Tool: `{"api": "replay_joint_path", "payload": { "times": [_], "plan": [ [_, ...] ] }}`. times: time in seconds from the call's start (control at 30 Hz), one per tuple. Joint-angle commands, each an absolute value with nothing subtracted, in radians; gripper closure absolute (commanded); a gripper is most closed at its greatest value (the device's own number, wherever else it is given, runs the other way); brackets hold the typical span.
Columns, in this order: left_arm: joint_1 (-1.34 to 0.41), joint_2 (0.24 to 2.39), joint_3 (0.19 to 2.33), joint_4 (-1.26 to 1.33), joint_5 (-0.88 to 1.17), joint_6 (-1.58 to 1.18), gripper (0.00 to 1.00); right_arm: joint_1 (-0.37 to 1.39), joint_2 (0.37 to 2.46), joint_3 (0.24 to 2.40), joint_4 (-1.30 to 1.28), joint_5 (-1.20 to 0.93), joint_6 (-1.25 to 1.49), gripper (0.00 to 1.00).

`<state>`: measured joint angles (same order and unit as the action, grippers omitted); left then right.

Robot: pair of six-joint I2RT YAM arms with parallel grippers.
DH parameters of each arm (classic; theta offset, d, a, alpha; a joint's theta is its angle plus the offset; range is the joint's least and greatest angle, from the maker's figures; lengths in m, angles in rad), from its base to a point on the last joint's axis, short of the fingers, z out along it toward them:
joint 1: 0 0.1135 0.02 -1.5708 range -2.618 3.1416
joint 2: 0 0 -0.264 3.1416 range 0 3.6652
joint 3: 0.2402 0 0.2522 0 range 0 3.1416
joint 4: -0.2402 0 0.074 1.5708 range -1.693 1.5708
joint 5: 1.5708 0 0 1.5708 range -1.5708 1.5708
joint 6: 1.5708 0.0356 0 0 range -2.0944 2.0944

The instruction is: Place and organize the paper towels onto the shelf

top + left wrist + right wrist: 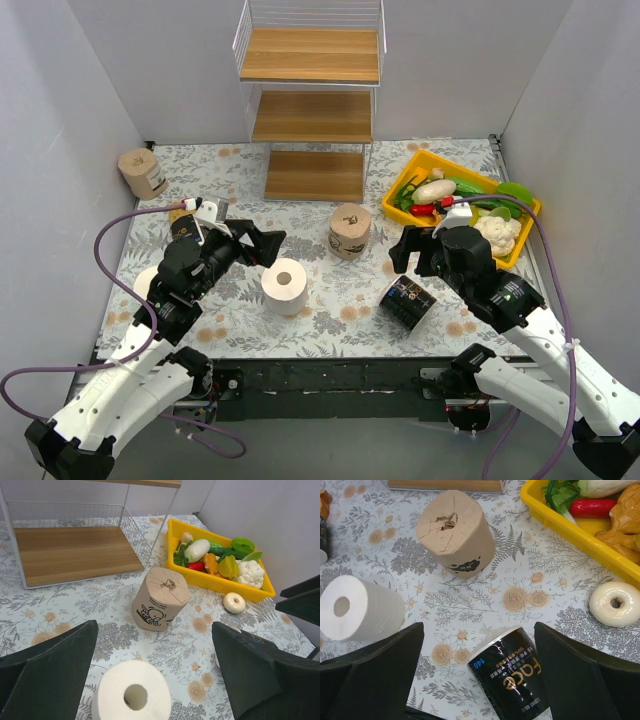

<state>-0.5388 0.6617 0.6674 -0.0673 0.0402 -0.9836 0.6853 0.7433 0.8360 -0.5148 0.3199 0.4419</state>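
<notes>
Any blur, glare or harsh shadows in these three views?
Top external: even soft light, sharp, only faint shadow beside the plain white paper towel roll. Left wrist: sharp; the dark jaws lose detail. Right wrist: crisp, the printed label on the black-wrapped roll legible, no glare.

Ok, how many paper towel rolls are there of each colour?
Tan-wrapped paper towel rolls: 2
White paper towel rolls: 2, one mostly hidden
Black-wrapped paper towel rolls: 2, one partly hidden
Total: 6
</notes>
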Motion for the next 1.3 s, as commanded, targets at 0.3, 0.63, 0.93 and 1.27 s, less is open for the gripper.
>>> {"api": "replay_joint_path", "payload": {
  "times": [0.3,0.63,0.93,1.27],
  "plan": [
    [-0.541,0.638,0.663,-0.060,0.021,-0.974,0.02,0.689,0.716,0.819,-0.495,0.322,0.543,0.01],
    [-0.541,0.635,0.666,-0.066,0.015,-0.973,0.02,0.689,0.715,0.830,-0.677,0.442,0.773,0.02],
    [-0.541,0.629,0.670,-0.080,0.012,-0.971,0.02,0.689,0.634,0.789,-1.009,0.564,1.187,0.11],
    [-0.541,0.643,0.670,-0.077,0.040,-0.973,0.02,0.689,0.509,0.666,-0.933,0.502,1.215,0.10]
  ]
}}
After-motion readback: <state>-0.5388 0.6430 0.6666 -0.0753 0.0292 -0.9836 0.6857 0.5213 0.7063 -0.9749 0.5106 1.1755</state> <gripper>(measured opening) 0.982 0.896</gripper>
